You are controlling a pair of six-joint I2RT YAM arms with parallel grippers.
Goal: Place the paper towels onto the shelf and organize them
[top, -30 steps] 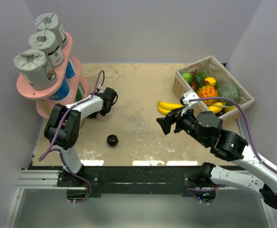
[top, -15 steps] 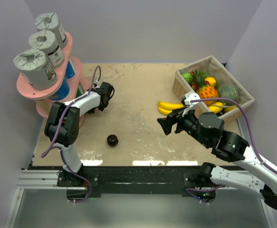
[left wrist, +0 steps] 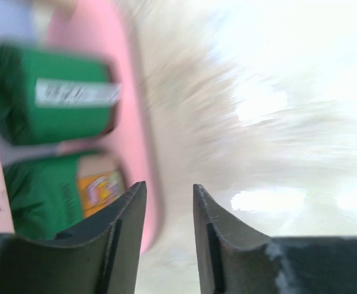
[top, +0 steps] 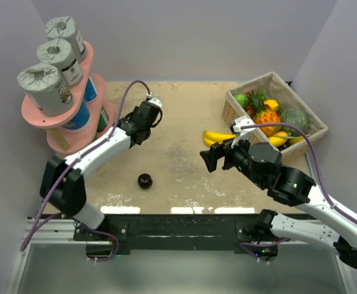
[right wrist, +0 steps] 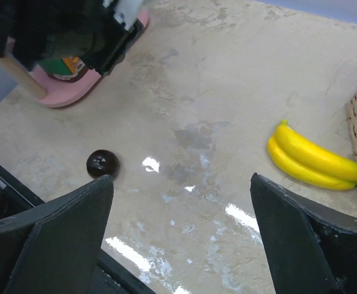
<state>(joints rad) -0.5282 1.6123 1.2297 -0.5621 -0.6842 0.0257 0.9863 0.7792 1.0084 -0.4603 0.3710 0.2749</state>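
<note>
The pink three-tier shelf (top: 87, 61) stands at the far left. Three grey paper towels (top: 58, 56) stand in a row on its top board. White-and-blue rolls (top: 78, 116) sit on the middle board and a green roll (top: 105, 120) sits on the lower board. In the blurred left wrist view two green rolls (left wrist: 56, 101) lie beside the pink board (left wrist: 142, 135). My left gripper (top: 142, 118) hovers just right of the shelf, its jaws (left wrist: 169, 191) a narrow gap apart and empty. My right gripper (top: 210, 160) is wide open and empty (right wrist: 181, 179) over the table's middle.
A small dark ball (top: 144, 180) lies on the table near the front, also in the right wrist view (right wrist: 102, 164). Yellow bananas (top: 218, 138) lie beside a wicker fruit basket (top: 270, 78) at the far right. Grey walls close in both sides.
My left arm has stretched out and its gripper has moved away from the shelf's lower board, farther back and to the right. My right gripper has barely moved.
</note>
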